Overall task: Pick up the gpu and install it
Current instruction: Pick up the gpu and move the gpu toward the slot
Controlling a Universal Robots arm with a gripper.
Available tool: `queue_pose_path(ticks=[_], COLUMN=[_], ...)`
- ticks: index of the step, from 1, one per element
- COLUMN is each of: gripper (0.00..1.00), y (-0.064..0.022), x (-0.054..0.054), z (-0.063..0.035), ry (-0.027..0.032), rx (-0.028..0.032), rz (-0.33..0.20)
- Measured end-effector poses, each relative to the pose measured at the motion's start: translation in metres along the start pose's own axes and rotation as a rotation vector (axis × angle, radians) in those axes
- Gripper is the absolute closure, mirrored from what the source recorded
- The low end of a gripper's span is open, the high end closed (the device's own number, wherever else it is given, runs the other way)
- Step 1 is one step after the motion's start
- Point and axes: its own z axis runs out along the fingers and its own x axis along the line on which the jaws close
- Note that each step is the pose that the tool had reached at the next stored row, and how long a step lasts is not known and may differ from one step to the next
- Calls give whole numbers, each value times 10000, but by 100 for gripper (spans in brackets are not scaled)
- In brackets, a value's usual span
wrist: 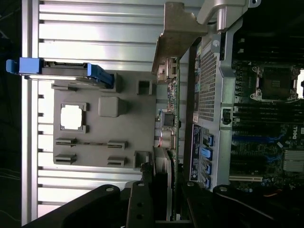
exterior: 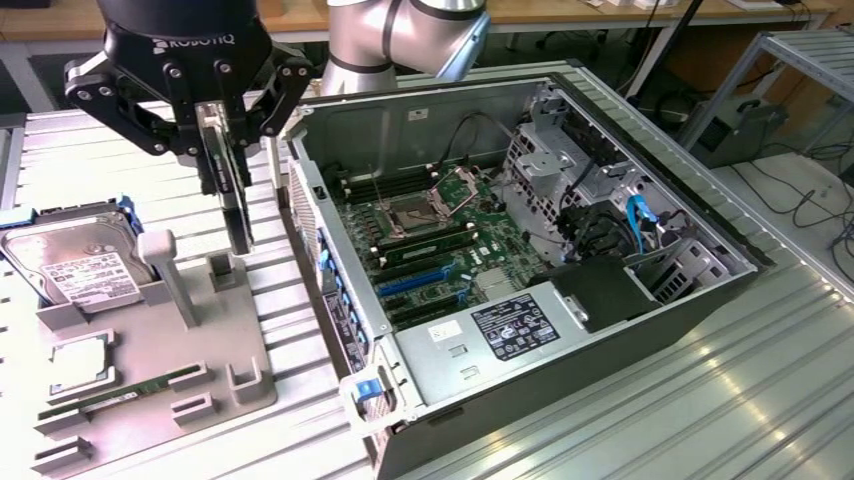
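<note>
Above the tray (exterior: 134, 375), beside the case (exterior: 534, 420), the hand (exterior: 224, 140) pinches the gpu (exterior: 238, 215) by its upper edge. It is probably light, stiff and fragile, so its bare board edges suit gripping.

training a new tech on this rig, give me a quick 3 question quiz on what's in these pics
1. True or false: the gpu lies flat on the grey holder.
2. What grips the gpu? A) the gripper B) a person's hand C) nothing
3. Fill in: the open computer case stands on the exterior view's ____ of the gpu.
Key: 1 false, it hangs on edge in the gripper. 2 A. 3 right.
</note>
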Motion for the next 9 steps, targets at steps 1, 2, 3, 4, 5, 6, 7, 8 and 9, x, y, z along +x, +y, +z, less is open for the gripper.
queue_pose_path(ticks=[1,2,3,4,5,6,7,8,9], gripper=[72,72,72,72,72,72,72,72,72], y=[-1,-1,-2,-2,-2,-3,-3,-4,-4], x=[-15,-25,-34,-45,-54,-65,-75,-89,-102], z=[0,0,0,0,0,0,0,0,0], ry=[0,0,0,0,0,0,0,1,1], rx=[0,-1,0,0,-1,0,-1,0,0], rz=[0,0,0,0,0,0,0,0,0])
